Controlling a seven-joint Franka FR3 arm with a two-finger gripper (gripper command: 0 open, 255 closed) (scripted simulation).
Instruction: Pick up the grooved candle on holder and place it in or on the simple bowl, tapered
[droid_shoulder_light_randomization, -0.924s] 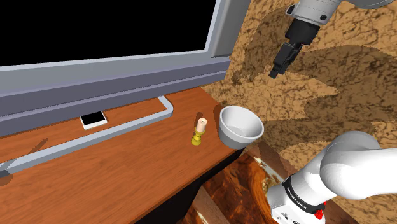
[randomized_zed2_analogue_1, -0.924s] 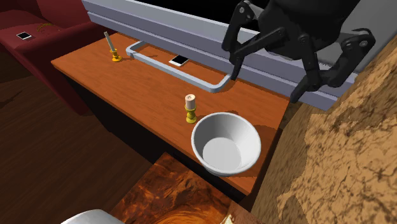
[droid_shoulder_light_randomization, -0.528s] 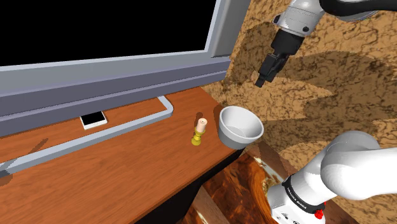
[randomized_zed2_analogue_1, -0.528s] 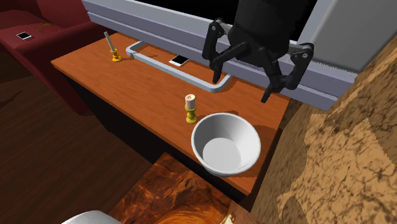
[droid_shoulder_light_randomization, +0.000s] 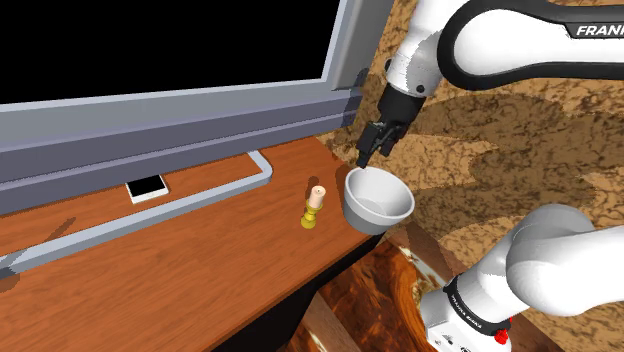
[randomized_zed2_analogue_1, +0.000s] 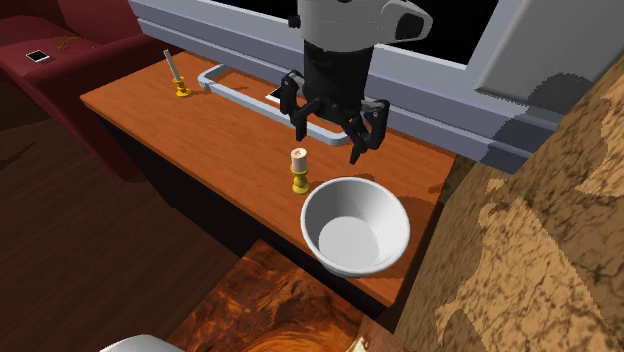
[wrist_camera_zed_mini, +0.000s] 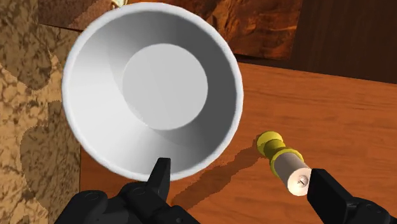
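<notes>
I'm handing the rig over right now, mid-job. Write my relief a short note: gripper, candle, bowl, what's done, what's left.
The gripper is open and empty, and hovers above the wooden table close to both objects.
The candle stands upright on its yellow holder on the table, beside the white bowl, untouched.
The bowl is empty and sits at the table's corner.
Done: nothing grasped yet.
Left: line up on the candle, close, lift, set it in the bowl.
</notes>
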